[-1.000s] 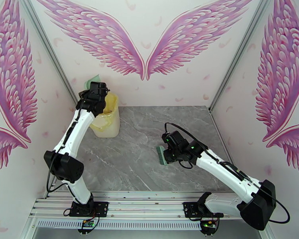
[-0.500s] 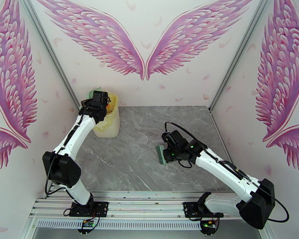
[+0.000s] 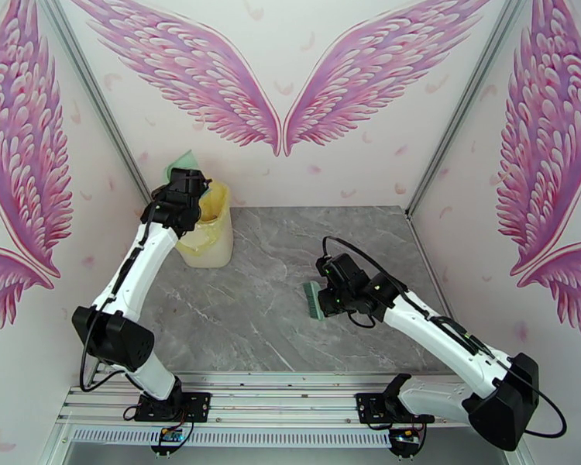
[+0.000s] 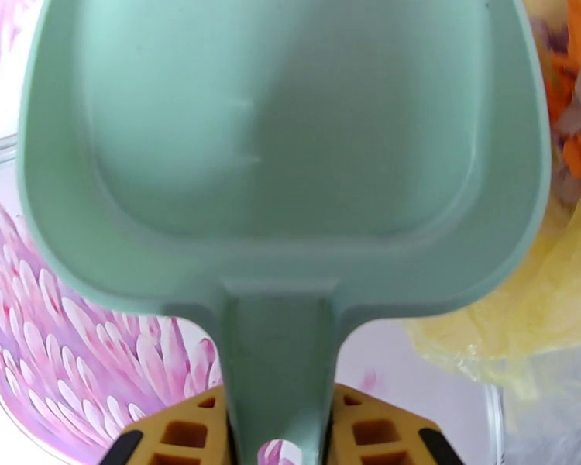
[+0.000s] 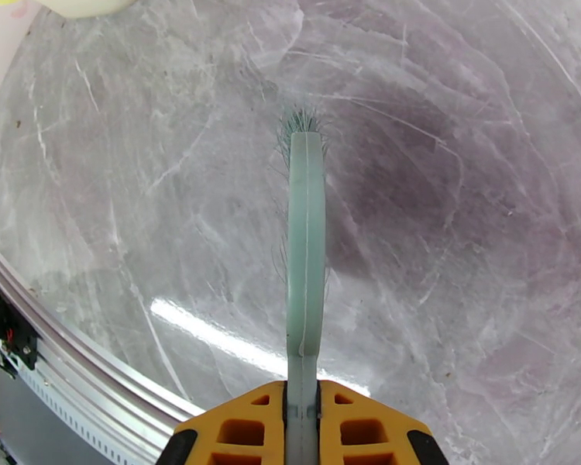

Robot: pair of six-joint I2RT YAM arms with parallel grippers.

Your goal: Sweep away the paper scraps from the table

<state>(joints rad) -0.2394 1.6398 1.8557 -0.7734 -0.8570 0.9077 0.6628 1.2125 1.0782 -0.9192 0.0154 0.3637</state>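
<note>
Status: left gripper (image 4: 279, 428) is clamped on the handle of the green dustpan (image 4: 283, 133), yellow fingers (image 4: 186, 435) tight on both sides of the stem. From above, that arm reaches to the far-left corner of the table (image 3: 252, 327), with the gripper over the left rim of the translucent bin (image 3: 211, 246). The pan's mouth sticks up past the gripper toward the back wall, tilted. Can't tell whether the pan touches the rim.

Paper scraps (image 4: 573, 110): orange and pale lavender bits are bunched inside the bin, on its crumpled yellow liner (image 4: 515, 304), just beside the pan's right edge in the left wrist view. Exact count isn't readable, as they're blurred and cut off by the frame.

Right gripper (image 5: 302, 424) is closed on the handle of the green brush (image 5: 306, 249). The brush is edge-on to the right wrist camera, with its bristles fanned at the far tip, close to the marble. Contact isn't clear. From above, the brush sits right of the tabletop's middle, well apart from the bin.
</note>
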